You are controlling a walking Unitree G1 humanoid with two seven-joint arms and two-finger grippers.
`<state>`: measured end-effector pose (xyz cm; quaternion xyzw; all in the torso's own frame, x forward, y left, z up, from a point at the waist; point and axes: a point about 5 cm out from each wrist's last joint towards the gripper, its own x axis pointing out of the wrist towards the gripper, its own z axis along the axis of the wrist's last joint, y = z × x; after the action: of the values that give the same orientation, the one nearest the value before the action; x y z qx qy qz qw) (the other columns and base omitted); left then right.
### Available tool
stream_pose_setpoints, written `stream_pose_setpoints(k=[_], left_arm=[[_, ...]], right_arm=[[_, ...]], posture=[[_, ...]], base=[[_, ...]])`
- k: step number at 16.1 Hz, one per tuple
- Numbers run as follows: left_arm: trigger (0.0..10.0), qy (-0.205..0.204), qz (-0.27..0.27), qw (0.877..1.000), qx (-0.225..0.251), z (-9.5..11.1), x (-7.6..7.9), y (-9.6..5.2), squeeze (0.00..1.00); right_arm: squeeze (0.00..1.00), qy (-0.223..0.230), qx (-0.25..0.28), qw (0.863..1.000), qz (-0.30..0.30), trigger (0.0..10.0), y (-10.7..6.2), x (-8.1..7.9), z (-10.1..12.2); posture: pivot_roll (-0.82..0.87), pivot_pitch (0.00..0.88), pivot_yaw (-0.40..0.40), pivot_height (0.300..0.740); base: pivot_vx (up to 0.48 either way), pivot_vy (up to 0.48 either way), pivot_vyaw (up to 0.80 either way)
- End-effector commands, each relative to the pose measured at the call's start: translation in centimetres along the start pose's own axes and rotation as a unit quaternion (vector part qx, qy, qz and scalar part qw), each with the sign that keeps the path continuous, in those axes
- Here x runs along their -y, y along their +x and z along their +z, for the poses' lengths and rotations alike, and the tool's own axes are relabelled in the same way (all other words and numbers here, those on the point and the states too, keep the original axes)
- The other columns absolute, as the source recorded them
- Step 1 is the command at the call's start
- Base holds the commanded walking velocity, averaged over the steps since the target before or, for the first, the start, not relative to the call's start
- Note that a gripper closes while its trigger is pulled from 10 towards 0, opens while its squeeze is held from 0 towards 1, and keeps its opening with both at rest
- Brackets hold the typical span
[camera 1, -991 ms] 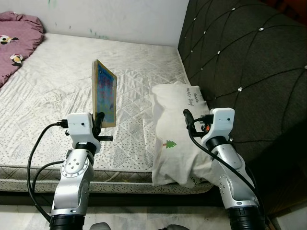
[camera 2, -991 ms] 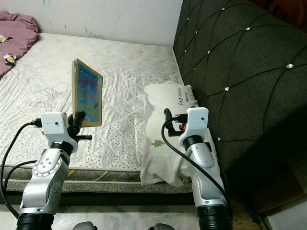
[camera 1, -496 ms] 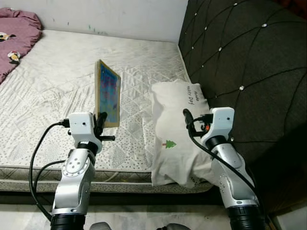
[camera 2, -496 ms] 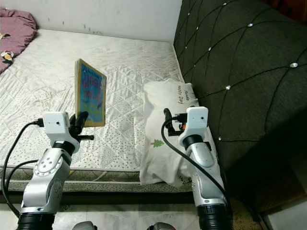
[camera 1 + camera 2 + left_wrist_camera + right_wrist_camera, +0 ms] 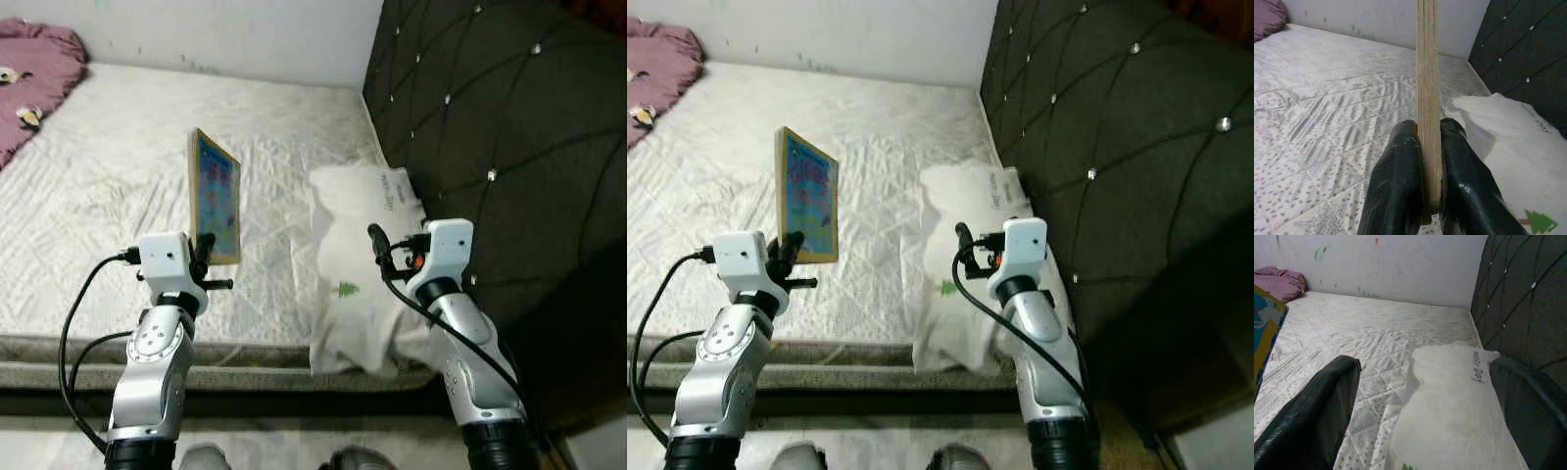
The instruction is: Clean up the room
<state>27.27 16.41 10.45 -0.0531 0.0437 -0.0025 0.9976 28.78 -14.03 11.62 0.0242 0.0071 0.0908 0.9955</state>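
Left gripper (image 5: 1427, 147): pinching book (image 5: 216, 196) by lower edge, book upright, arm raised over bed (image 5: 98, 166). Right gripper (image 5: 1422, 406): fingers spread wide, above pillow (image 5: 362, 264).

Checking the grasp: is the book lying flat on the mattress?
No, the left gripper holds the book upright on edge above the mattress.

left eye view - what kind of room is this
Most likely a bedroom: a bare quilted mattress, a white pillow beside a dark tufted headboard, and a purple blanket bunched in the far corner.
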Motion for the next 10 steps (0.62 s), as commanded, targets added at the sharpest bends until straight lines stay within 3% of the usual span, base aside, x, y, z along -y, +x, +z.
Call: stream_pose_setpoints(k=[1, 7, 10], left_arm=[[10.0, 0.008, -0.001, 0.999, 0.032, 1.28, 0.15, 0.20, 0.00], [10.0, 0.003, -0.006, 0.999, 0.043, 1.70, -0.18, 0.27, 0.00], [10.0, 0.002, -0.006, 0.999, 0.043, 1.71, -0.20, 0.28, 0.00]], right_arm=[[0.00, -0.004, 0.001, 1.000, 0.001, 10.0, -0.04, 0.12, 0.24], [0.00, -0.006, 0.000, 1.000, 0.002, 10.0, 0.10, 0.19, 0.26], [0.00, -0.006, 0.000, 1.000, 0.004, 10.0, 0.16, 0.14, 0.28]], posture=[[-0.01, 0.000, -0.090, 0.658], [-0.01, 0.000, -0.096, 0.658], [-0.01, 0.000, -0.098, 0.658]], base=[[0.000, 0.000, 0.00], [0.000, 0.000, 0.00], [0.259, 0.000, 0.00]])
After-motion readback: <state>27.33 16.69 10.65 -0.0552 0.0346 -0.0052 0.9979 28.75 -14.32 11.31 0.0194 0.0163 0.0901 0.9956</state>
